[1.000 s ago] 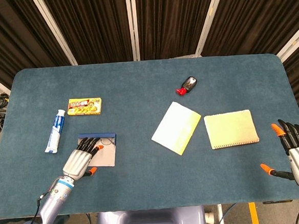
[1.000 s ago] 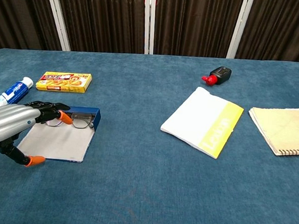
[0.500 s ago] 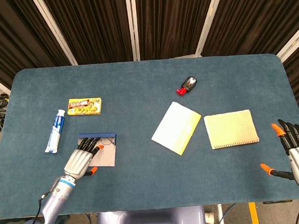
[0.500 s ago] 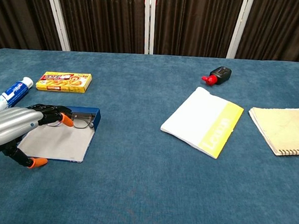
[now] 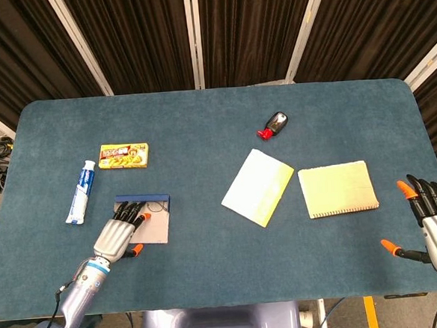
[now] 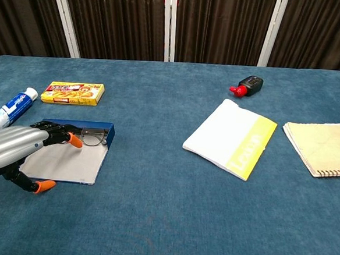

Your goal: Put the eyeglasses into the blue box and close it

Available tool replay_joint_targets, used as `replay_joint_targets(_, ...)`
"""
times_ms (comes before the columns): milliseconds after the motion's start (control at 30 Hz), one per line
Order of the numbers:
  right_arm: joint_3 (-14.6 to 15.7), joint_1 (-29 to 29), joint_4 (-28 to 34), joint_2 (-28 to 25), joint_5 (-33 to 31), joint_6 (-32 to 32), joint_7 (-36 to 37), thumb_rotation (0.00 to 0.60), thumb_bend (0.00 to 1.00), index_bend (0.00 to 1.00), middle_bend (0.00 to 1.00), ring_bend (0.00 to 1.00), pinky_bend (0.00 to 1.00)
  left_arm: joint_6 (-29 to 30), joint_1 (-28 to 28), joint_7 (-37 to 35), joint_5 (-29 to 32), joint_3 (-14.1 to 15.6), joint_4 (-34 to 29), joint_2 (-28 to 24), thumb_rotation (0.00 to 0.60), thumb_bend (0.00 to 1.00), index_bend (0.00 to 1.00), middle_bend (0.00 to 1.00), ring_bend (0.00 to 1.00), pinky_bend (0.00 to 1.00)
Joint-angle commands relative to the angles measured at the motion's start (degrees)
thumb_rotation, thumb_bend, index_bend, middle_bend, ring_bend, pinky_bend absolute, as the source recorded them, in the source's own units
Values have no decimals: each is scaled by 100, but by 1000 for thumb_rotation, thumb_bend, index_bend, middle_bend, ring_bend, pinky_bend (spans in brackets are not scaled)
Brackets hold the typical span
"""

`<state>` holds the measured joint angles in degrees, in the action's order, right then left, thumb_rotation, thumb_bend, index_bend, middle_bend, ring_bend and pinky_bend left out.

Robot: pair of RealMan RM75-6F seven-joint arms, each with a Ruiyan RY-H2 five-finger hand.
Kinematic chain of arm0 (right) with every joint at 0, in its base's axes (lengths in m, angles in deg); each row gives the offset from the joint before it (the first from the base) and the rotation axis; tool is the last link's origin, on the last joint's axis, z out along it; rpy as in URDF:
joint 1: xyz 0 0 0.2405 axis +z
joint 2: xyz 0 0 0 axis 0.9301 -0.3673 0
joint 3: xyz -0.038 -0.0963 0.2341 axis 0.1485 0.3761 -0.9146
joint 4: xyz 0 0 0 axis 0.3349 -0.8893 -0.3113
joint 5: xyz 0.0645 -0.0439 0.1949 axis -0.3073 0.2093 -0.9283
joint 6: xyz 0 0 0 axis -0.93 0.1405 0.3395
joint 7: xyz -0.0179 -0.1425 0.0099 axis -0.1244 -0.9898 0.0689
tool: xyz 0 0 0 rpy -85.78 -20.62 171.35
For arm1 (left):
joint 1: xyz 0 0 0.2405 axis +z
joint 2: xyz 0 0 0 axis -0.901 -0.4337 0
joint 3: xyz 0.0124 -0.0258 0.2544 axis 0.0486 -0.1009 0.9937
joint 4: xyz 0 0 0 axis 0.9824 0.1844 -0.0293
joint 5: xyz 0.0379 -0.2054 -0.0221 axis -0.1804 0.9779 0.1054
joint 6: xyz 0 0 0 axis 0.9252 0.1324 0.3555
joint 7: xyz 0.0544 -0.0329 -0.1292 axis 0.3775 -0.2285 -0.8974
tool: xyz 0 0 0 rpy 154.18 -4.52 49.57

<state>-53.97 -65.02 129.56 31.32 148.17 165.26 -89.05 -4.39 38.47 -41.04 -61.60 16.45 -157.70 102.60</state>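
The blue box (image 5: 142, 198) lies open near the table's front left, its grey inside facing up (image 6: 68, 161). The eyeglasses (image 6: 92, 137) lie in it against the blue back wall (image 6: 110, 132); in the head view they show as a thin frame (image 5: 155, 207). My left hand (image 5: 117, 235) hovers over the box's left part, fingers stretched toward the glasses' left side, thumb apart and holding nothing (image 6: 11, 148). Whether a fingertip touches the frame is unclear. My right hand (image 5: 432, 216) stays at the front right corner, fingers spread and empty.
A toothpaste tube (image 5: 80, 192) and a yellow carton (image 5: 123, 155) lie behind and to the left of the box. A white and yellow booklet (image 5: 257, 187), a beige notebook (image 5: 338, 189) and a small red and black object (image 5: 274, 124) occupy the right half.
My left hand has come down a little. The glasses, the box and the right hand have not moved.
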Motion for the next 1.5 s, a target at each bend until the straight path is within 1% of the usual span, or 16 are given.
replay_joint_targets(33,0,0,1,-1,-1,-1,8,600,0,13,0,0,0,33,2,22,-28,-2,-13,-11,600,542,208,0,0,0)
replay_joint_targets(133,-3,0,-1,-1,-1,4,13,600,0,13,0,0,0,44,-3,72,-28,-21,-36,-23,600,568,221,0,0,0)
replay_joint_targets(567,-6,10,-1,-8,-25,-27,20,600,0,15,0,0,0,75,-46,211,41,-164,-216,-112,600,571,229,0,0,0)
replay_joint_targets(733,-3,6,0,-14,-23,-22,32,600,0,15,0,0,0,52,-105,309,142,-301,-250,-93,600,572,238,0,0,0)
replay_joint_targets(833,-6,11,-1,-9,-31,-32,22,600,0,15,0,0,0,43,-207,468,233,-476,-210,-12,600,572,256,0,0,0)
replay_joint_targets(933,-10,18,-1,-4,-43,-45,13,600,0,15,0,0,0,-6,-258,583,333,-563,-193,44,600,572,277,0,0,0)
replay_joint_targets(1000,-12,21,0,-3,-52,-52,9,600,0,15,0,0,0,-55,-283,642,407,-601,-177,78,600,573,298,0,0,0)
replay_joint_targets(1100,-15,24,-4,-2,-66,-62,16,600,0,15,0,0,0,-116,-296,666,485,-614,-141,117,600,573,357,0,0,0)
replay_joint_targets(1167,-17,26,-6,-5,-78,-72,30,600,0,15,0,0,0,-137,-289,658,517,-603,-98,142,600,574,451,0,0,0)
replay_joint_targets(1267,-20,28,-9,-3,-81,-71,37,600,0,15,0,0,0,-97,-247,666,538,-570,8,192,600,579,559,0,0,0)
replay_joint_targets(1367,-13,28,-5,-3,-64,-70,33,600,0,16,0,0,0,-5,-200,615,485,-528,-20,167,600,579,620,0,0,0)
replay_joint_targets(1500,-9,24,3,-2,-48,-58,23,600,0,17,0,0,0,171,-124,617,360,-450,-239,-22,600,585,665,0,0,0)
